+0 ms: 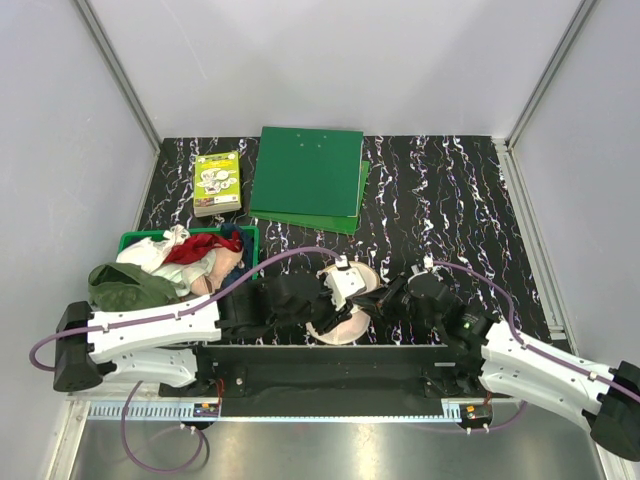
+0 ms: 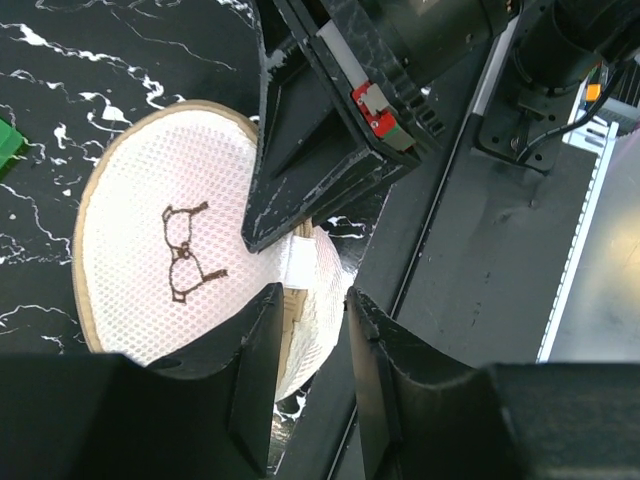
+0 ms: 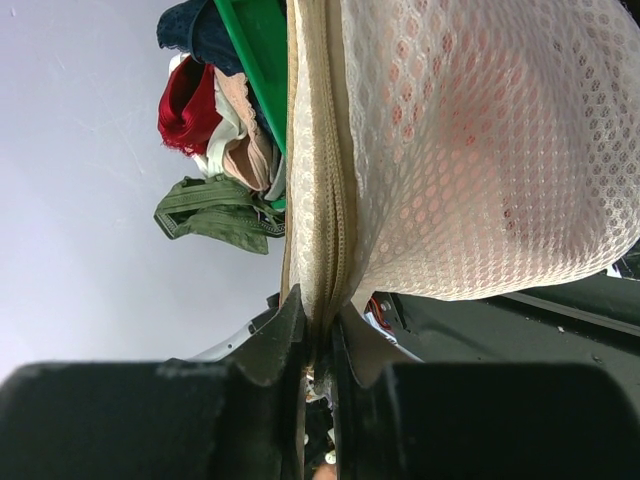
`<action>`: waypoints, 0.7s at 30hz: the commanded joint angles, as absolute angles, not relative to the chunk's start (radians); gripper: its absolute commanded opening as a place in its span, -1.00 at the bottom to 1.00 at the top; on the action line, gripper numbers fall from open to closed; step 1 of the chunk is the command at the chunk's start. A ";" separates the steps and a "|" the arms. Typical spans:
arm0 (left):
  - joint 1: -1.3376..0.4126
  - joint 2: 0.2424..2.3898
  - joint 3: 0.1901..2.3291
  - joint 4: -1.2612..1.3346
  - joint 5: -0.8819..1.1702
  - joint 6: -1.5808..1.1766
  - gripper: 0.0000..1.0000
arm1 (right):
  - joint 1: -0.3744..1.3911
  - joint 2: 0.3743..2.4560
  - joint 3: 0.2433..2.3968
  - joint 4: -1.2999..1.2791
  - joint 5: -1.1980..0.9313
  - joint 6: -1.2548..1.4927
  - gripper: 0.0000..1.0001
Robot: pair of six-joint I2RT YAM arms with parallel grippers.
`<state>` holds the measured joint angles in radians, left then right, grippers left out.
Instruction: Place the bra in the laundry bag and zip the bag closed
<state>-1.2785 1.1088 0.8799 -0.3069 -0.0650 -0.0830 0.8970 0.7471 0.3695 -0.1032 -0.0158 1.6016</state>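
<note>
Heaped green basket hems the laundry bag's left; table beyond lies partly covered.

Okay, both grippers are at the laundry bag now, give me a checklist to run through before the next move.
1. Bra inside bag: ok, pink shows through the mesh.
2. Right gripper on the zip: ok, shut on the rim.
3. Left gripper steadying the bag: not yet, its fingers are part open.
4. Zip fully closed: cannot tell. The teeth look joined where visible, but the rest is hidden.
5. No fabric caught in the zip: ok on the visible stretch, none pokes out.
6. Basket apart from the bag: ok.
</note>
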 commanded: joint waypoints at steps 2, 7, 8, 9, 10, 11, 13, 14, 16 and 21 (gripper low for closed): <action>-1.282 1.131 0.928 -0.302 -0.028 -0.063 -0.29 | 0.904 0.718 0.385 -0.089 0.008 1.606 -0.74; -1.281 1.140 0.913 -0.307 -0.055 -0.066 -0.33 | 0.904 0.703 0.379 -0.089 0.008 1.609 -0.74; -1.279 1.146 0.913 -0.305 -0.064 -0.067 -0.33 | 0.904 0.704 0.379 -0.089 0.006 1.609 -0.74; -1.276 1.146 0.913 -0.305 -0.071 -0.066 -0.33 | 0.904 0.701 0.379 -0.089 0.005 1.609 -0.74; -1.276 1.150 0.914 -0.307 -0.071 -0.064 -0.33 | 0.904 0.701 0.380 -0.089 0.003 1.608 -0.75; -1.275 1.154 0.916 -0.307 -0.071 -0.064 -0.34 | 0.904 0.701 0.380 -0.089 0.003 1.608 -0.75; -1.273 1.160 0.917 -0.308 -0.081 -0.061 -0.37 | 0.904 0.701 0.380 -0.089 0.003 1.608 -0.75; -1.272 1.163 0.917 -0.307 -0.089 -0.060 -0.38 | 0.905 0.700 0.379 -0.089 0.003 1.606 -0.75; -1.270 1.173 0.917 -0.313 -0.098 -0.052 -0.38 | 0.905 0.696 0.379 -0.087 0.002 1.608 -0.76; -1.269 1.181 0.919 -0.324 -0.135 -0.054 -0.39 | 0.905 0.687 0.376 -0.089 0.003 1.611 -0.77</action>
<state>-1.2743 1.1759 0.8825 -0.3241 -0.0891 -0.0708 0.8970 0.7116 0.3687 -0.1123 -0.0158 1.6020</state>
